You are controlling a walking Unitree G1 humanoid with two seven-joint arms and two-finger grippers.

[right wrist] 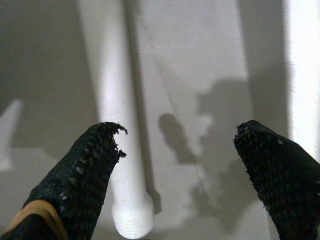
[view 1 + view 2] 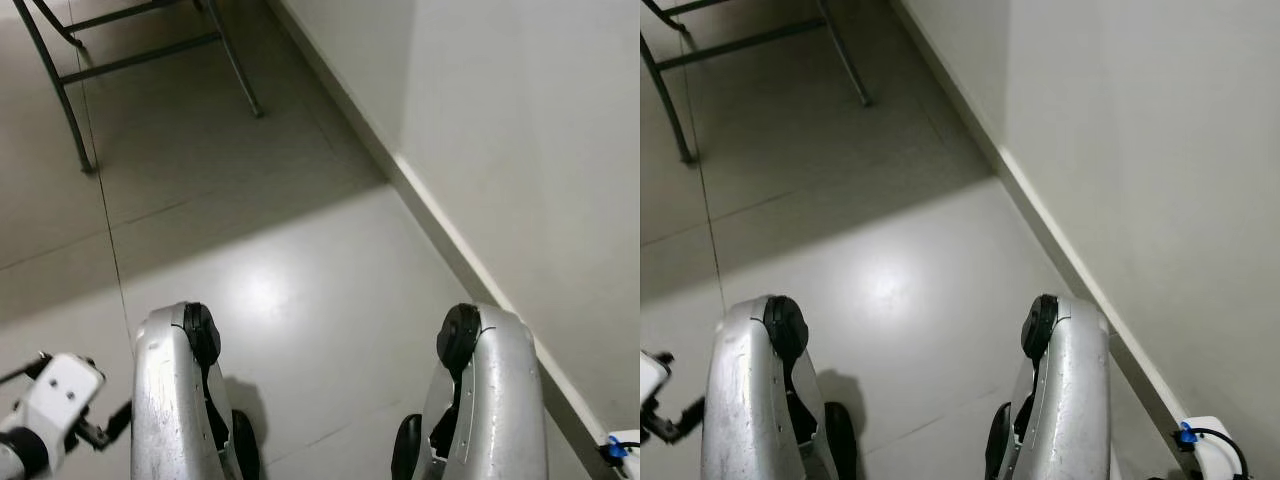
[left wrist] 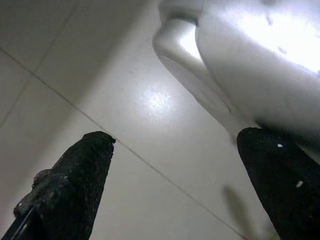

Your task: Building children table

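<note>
Beside the wall, the robot stands on a pale tiled floor, looking down past its two silver legs. The left tool has its fingers spread apart with nothing between them; a smooth white rounded shape, probably part of the robot's own body, sits close by it. The right tool is likewise spread and empty, pointing down at a white cylindrical rod lying on a pale surface. The rod may be a leg for the children's table, though that is a guess; no tabletop or other table part can be picked out, and the rod is not held.

Risks: the wall and its skirting run close along the robot's right, so a turn or swing of the right arm could strike them. A dark metal frame stands ahead to the left, and its legs could catch a foot. The rod could roll away if nudged or be stepped on.

Open floor lies ahead and to the left, between frame and wall
</note>
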